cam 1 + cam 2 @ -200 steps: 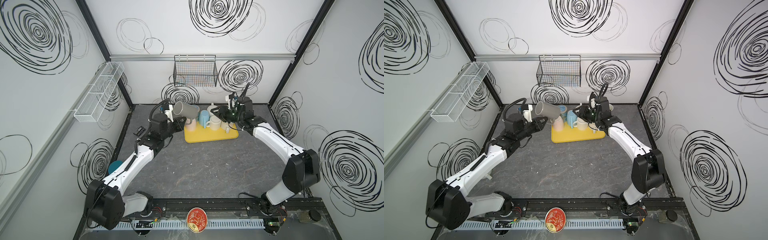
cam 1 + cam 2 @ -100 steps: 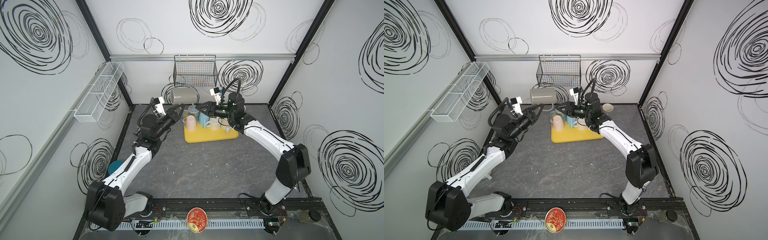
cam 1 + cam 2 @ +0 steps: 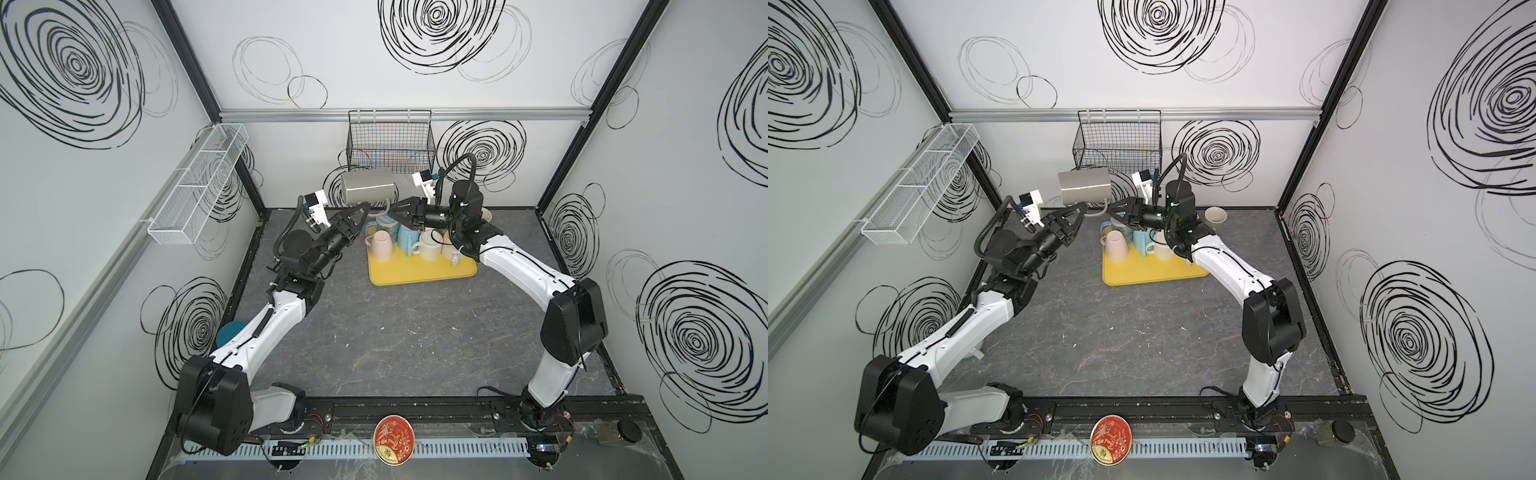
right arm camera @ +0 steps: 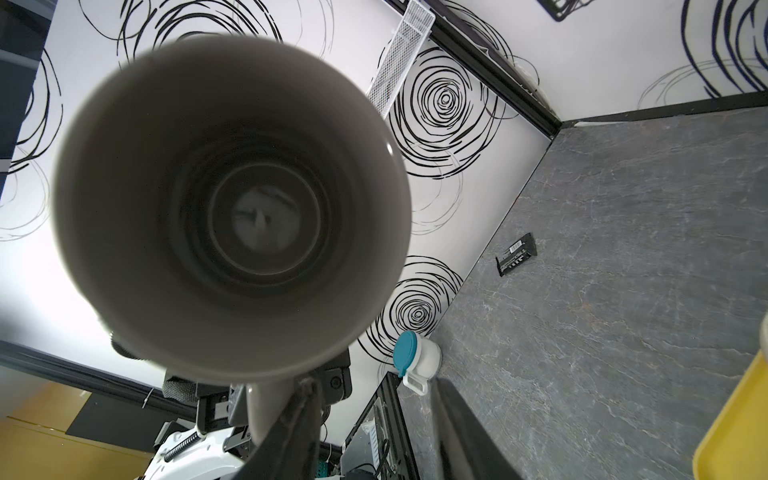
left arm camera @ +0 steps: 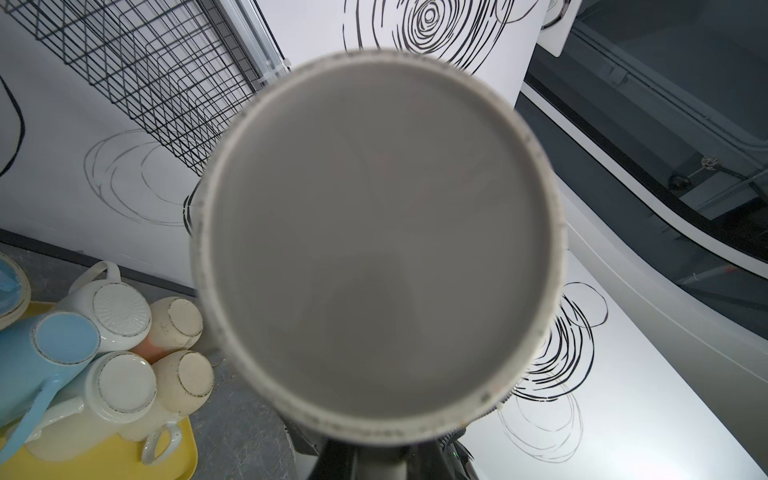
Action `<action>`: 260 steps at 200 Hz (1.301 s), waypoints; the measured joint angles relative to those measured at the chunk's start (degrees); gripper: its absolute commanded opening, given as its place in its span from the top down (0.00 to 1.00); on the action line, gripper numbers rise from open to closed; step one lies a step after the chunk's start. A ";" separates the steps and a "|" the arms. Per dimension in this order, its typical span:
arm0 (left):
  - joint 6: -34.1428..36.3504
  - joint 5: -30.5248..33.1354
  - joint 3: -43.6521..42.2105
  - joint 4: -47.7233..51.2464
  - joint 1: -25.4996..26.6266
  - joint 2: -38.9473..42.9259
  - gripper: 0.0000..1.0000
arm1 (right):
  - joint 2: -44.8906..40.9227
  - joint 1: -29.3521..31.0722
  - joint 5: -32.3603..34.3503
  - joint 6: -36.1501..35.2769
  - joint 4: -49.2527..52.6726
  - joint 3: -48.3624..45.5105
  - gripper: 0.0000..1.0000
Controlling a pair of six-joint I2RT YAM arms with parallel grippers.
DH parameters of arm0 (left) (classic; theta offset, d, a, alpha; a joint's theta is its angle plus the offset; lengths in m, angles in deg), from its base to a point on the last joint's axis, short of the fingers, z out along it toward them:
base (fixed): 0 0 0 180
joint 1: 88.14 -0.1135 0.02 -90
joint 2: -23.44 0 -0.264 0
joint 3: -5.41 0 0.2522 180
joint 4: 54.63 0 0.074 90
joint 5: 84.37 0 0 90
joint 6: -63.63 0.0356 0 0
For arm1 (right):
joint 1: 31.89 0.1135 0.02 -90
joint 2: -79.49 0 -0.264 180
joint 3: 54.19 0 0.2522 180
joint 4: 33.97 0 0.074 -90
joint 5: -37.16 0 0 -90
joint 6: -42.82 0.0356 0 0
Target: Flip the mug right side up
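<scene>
Lifted higher, grey mug [image 3: 368,188] hides where left gripper [image 3: 364,207] clamps it.

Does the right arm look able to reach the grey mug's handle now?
Probably yes: the open right tool sits beside the handle under the grey mug, nothing between; the left tool grips close by.

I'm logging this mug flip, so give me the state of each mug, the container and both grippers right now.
grey mug: in the air, lying sideways, mouth toward the right arm.
left gripper: shut on the grey mug.
right gripper: open, beside the handle.
blue mug: upside down on the yellow tray.
beige cup: upright.
teal-lidded container: lid on.
</scene>
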 measured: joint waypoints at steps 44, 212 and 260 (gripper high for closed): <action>-0.55 0.90 -1.73 0.98 -1.42 -0.02 1.00 | -0.52 -0.42 0.00 0.52 -1.36 -2.80 0.53; -7.76 -1.01 -3.58 -5.84 1.05 -5.55 1.00 | 3.28 0.70 -2.40 9.33 -7.58 0.11 0.54; -8.39 -1.62 -3.52 -8.83 1.73 -6.29 1.00 | 3.34 0.83 -2.67 11.63 -8.28 0.11 0.99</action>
